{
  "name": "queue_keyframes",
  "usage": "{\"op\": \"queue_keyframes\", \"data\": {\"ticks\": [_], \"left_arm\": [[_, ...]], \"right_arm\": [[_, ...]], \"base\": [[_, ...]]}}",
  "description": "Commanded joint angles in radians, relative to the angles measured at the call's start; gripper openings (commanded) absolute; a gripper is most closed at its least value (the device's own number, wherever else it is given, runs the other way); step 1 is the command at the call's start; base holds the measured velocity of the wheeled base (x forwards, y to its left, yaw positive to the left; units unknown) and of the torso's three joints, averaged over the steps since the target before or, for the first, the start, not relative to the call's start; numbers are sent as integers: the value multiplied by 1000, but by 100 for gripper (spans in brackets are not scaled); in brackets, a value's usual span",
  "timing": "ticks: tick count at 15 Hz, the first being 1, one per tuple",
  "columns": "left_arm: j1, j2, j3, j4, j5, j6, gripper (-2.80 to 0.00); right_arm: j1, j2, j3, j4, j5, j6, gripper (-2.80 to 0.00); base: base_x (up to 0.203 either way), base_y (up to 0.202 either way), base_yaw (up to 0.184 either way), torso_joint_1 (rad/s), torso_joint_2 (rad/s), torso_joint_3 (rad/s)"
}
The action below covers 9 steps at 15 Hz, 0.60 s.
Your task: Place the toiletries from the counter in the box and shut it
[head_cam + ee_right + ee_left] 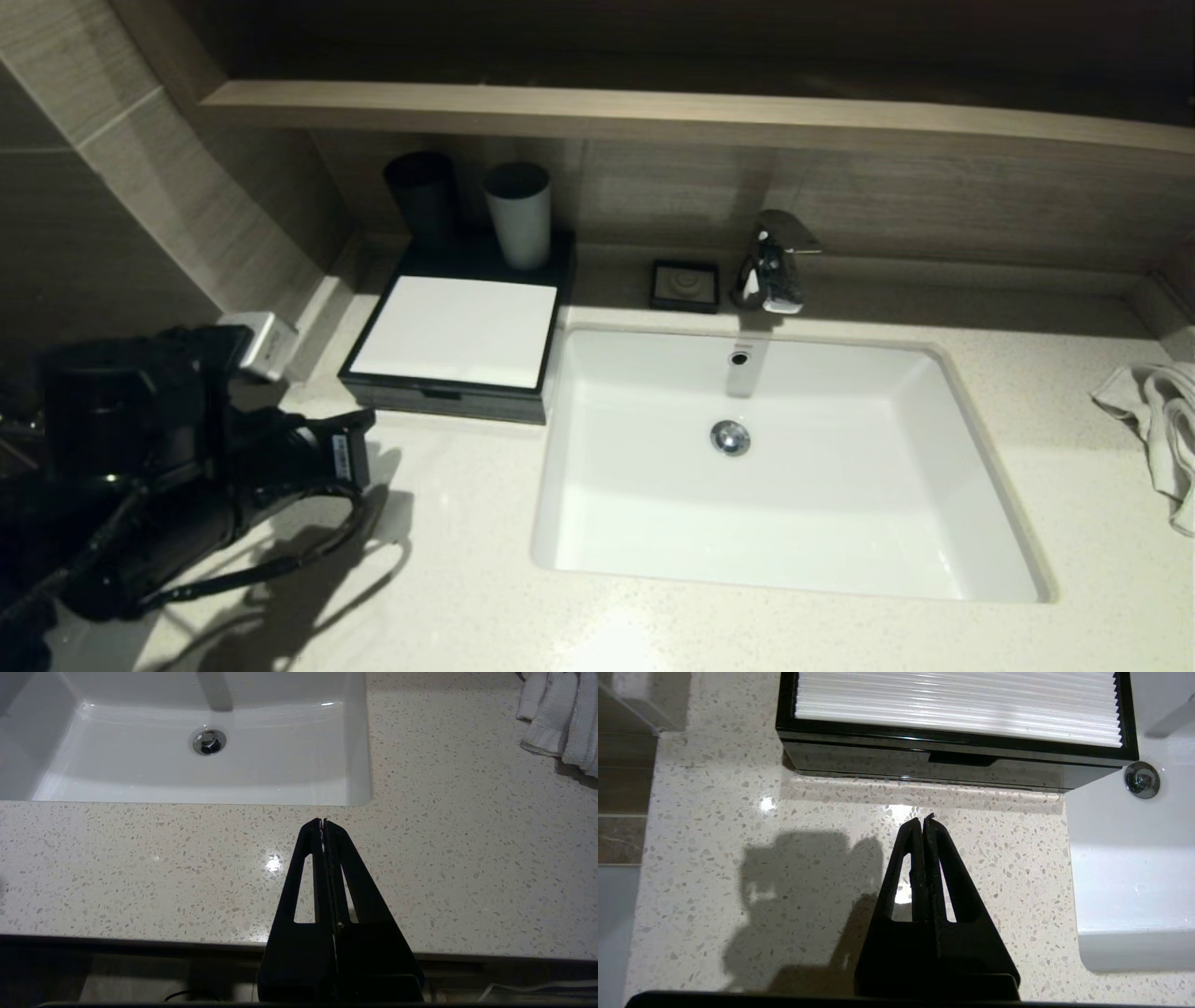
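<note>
The black box (448, 397) with a white ribbed lid (457, 331) stands left of the sink, and its lid lies flat and closed. It also shows in the left wrist view (924, 763). No loose toiletries show on the counter. My left arm (187, 448) is at the counter's front left. My left gripper (923, 820) is shut and empty, over bare counter a short way in front of the box. My right gripper (323, 822) is shut and empty, above the counter's front edge before the sink. It is out of the head view.
A black cup (422, 196) and a grey cup (518, 213) stand behind the box lid. A soap dish (685, 285) and faucet (770, 261) stand behind the white sink (784, 523). A white towel (1158, 420) lies at the far right.
</note>
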<state>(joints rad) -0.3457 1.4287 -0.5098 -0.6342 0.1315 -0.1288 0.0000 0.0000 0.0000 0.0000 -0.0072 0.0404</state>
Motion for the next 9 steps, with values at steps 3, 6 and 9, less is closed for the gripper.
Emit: {"op": "queue_keyframes", "data": {"ticks": [3,6,9], "left_arm": [[31,-85,45,-4,78,47,-280],[110,-140,60,0,77,64,-280],[128,-210,107,1,77,74,-280]], "right_arm": [[0,2,0,0,0,-1,-280],[0,2,0,0,0,1,-280],[0,2,0,0,0,0,-280]], "base": [[0,0,0,0,0,0],[0,0,0,0,0,0],[0,0,0,0,0,0]]}}
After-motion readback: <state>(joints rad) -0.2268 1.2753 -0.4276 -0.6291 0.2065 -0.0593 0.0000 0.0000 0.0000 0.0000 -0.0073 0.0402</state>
